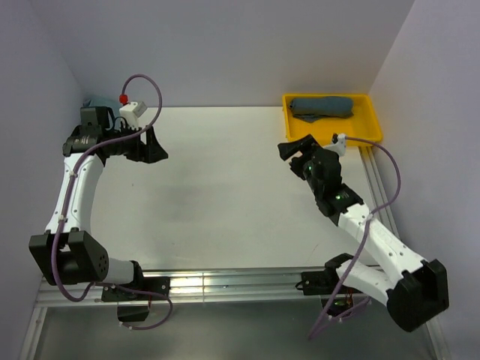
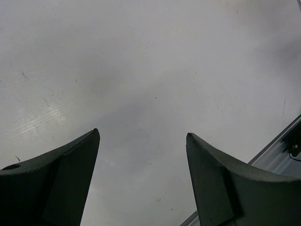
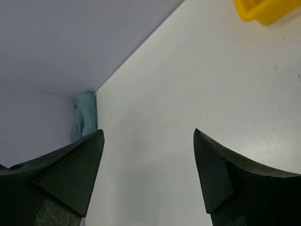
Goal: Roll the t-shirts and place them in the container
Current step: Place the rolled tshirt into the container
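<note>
A rolled dark slate blue-grey t-shirt [image 1: 321,106] lies in the yellow tray [image 1: 370,124] at the back right of the table. A light teal t-shirt [image 1: 96,103] sits bunched in the back left corner, partly hidden behind my left arm; it also shows in the right wrist view [image 3: 85,114]. My left gripper [image 1: 156,144] is open and empty above the bare table near the back left. My right gripper [image 1: 292,150] is open and empty, just in front of the tray. The left wrist view shows only my open fingers [image 2: 70,174] over the table.
The white table [image 1: 225,187] is walled at the back and both sides. A metal rail [image 1: 375,187] runs along the right edge and another along the front [image 1: 225,283]. A corner of the yellow tray [image 3: 263,12] shows in the right wrist view.
</note>
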`<state>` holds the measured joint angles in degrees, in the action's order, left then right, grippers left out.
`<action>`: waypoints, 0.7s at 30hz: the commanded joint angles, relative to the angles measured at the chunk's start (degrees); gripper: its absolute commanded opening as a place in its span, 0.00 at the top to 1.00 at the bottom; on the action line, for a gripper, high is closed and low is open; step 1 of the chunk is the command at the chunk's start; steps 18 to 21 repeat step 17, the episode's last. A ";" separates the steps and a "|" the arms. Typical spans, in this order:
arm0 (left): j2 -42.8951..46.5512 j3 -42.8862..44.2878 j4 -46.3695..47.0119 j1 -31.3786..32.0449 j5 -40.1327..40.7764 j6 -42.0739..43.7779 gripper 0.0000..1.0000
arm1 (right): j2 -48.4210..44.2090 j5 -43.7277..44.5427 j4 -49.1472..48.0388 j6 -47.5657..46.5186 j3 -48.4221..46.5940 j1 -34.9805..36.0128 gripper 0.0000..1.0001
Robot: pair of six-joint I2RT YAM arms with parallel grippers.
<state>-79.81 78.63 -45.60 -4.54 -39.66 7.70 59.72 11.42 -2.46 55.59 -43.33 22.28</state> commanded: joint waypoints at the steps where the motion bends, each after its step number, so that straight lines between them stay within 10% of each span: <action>1: 2.91 -0.85 3.68 -0.12 -2.96 -0.14 0.21 | -7.40 6.42 2.01 -2.77 4.48 3.28 0.17; 21: 4.14 -2.61 4.39 -0.03 -3.15 -1.56 0.21 | -22.81 7.48 10.54 -8.48 7.91 4.00 0.13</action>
